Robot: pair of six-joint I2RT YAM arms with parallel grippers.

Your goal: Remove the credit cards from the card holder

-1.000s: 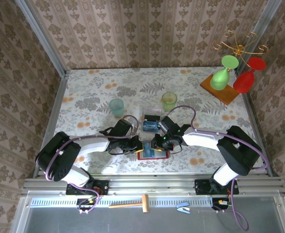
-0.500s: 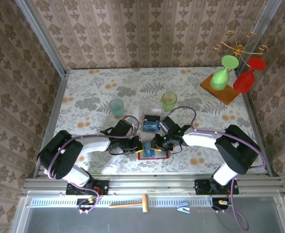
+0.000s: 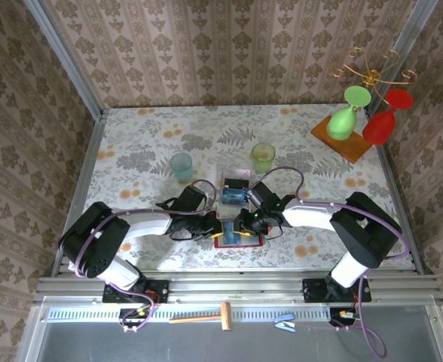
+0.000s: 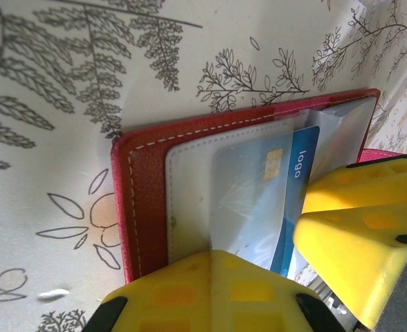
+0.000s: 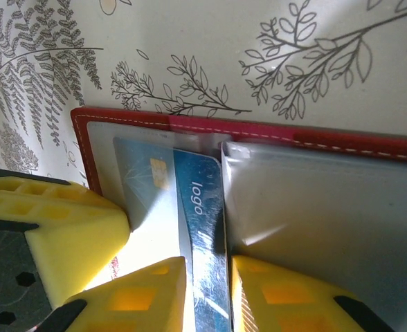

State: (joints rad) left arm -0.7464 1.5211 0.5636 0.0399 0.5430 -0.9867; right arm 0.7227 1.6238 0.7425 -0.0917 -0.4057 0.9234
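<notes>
The red card holder [image 3: 240, 240] lies open near the table's front edge, showing its grey inner panels [image 4: 186, 200]. A bright blue credit card [image 5: 200, 207] with a chip and "logo" sits in its clear pocket, with one dark strip exposed. My left gripper [image 3: 214, 225] is shut, and its yellow fingertips [image 4: 210, 252] press on the pocket's near edge. My right gripper [image 3: 243, 222] comes in from the right. Its jaws stand a narrow gap apart [image 5: 208, 264], astride the blue card's exposed strip. I cannot pick out the white-pink card.
Just behind the wallet is a clear plastic box [image 3: 235, 193]. A teal cup [image 3: 181, 166] and a green cup [image 3: 263, 157] stand further back. At the back right, green and red glasses hang by a wooden board [image 3: 348, 139].
</notes>
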